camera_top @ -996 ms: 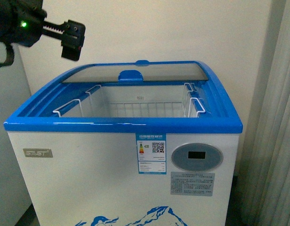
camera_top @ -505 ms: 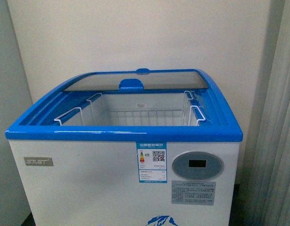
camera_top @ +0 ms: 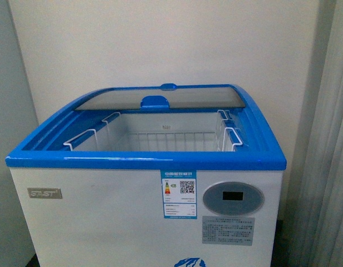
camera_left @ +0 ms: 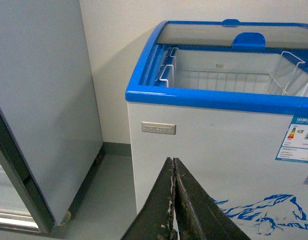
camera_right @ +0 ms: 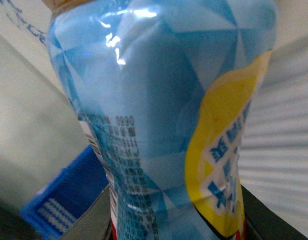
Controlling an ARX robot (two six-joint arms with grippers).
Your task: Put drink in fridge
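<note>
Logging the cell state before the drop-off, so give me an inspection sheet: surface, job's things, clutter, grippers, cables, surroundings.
Surface: grey floor; no table in view.
Job's things: fridge, glass lid slid back, top open, wire baskets look empty; drink, blue-and-yellow label, fills the right wrist view.
Clutter: nothing seen.
Grippers: left gripper shut, empty; right gripper shut on the drink.
Cables: nothing seen.
Surroundings: grey cabinet on casters left of the fridge; curtain; blue crate.

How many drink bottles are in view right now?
1: the blue-labelled bottle fills the right wrist view, held in the right gripper. None shows in the fridge, but its lower interior is hidden.
</note>
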